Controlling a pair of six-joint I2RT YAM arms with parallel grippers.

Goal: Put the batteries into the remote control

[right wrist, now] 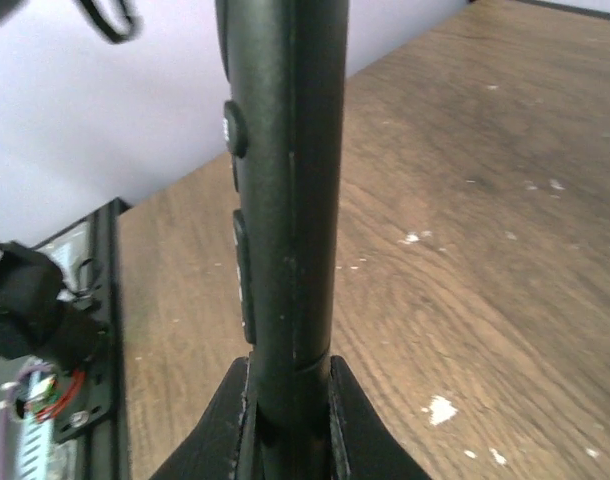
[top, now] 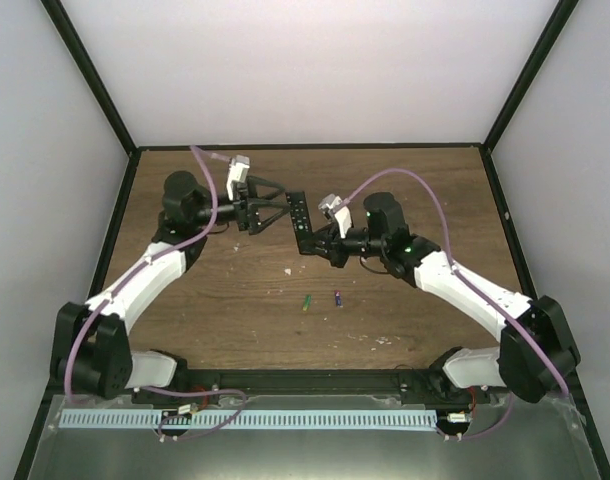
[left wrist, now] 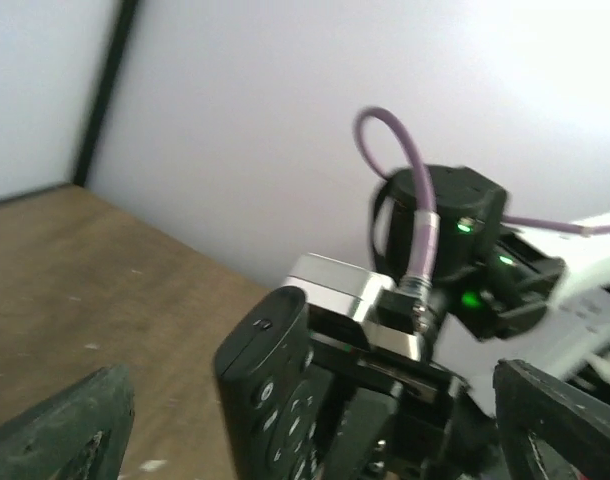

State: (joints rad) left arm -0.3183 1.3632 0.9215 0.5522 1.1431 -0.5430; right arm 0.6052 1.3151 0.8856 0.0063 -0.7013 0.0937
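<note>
The remote control (top: pixel 302 222) is a slim black bar held above the table. My right gripper (top: pixel 328 247) is shut on its lower end. In the right wrist view the remote (right wrist: pixel 285 180) shows edge-on, clamped between my fingers (right wrist: pixel 290 400). My left gripper (top: pixel 282 208) is wide open, its fingers spread just left of the remote's upper end. In the left wrist view the buttoned face of the remote (left wrist: pixel 270 385) sits between my spread fingers (left wrist: pixel 315 435), apart from both. The green battery (top: pixel 306 301) and the purple battery (top: pixel 337 297) lie on the table below.
The brown wooden table (top: pixel 205 310) has white walls at the back and sides with black frame posts. White flecks dot the wood. A black rail (top: pixel 315 382) runs along the near edge between the arm bases.
</note>
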